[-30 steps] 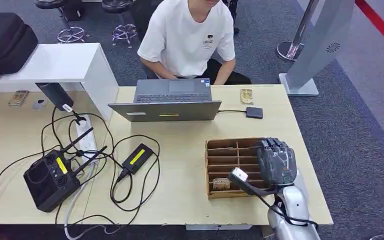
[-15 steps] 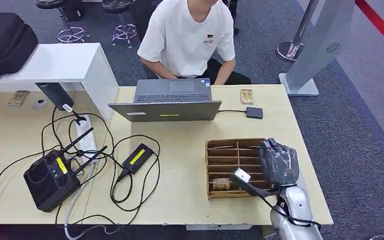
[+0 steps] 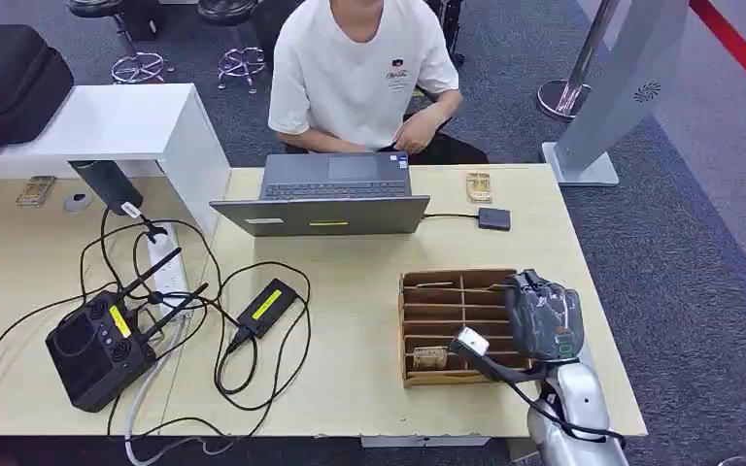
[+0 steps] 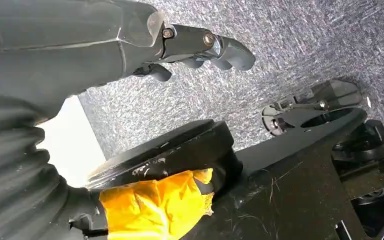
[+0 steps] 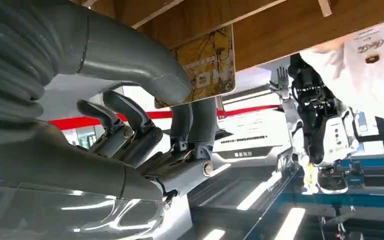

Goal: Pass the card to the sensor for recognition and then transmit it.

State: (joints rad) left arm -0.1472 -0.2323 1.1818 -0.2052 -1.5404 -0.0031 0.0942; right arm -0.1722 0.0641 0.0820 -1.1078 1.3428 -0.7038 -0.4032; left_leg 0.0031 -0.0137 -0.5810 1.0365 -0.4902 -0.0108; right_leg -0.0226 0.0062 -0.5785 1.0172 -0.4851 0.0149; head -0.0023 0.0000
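Pinching card (image 5: 207,62) | right robot hand (image 5: 145,125) thumb-and-fingers grip | apparently over wooden rack (image 3: 447,325)

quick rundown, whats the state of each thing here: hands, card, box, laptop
right hand: over the slotted box, pinching a card
card: held between thumb and fingers, part out of its slot
slotted box: on the table, one more card in a near slot
left hand: hanging over carpet, holding nothing
laptop: open, facing the person

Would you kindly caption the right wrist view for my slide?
Right hand pinches a patterned card between thumb and fingers beside the wooden slotted tray.
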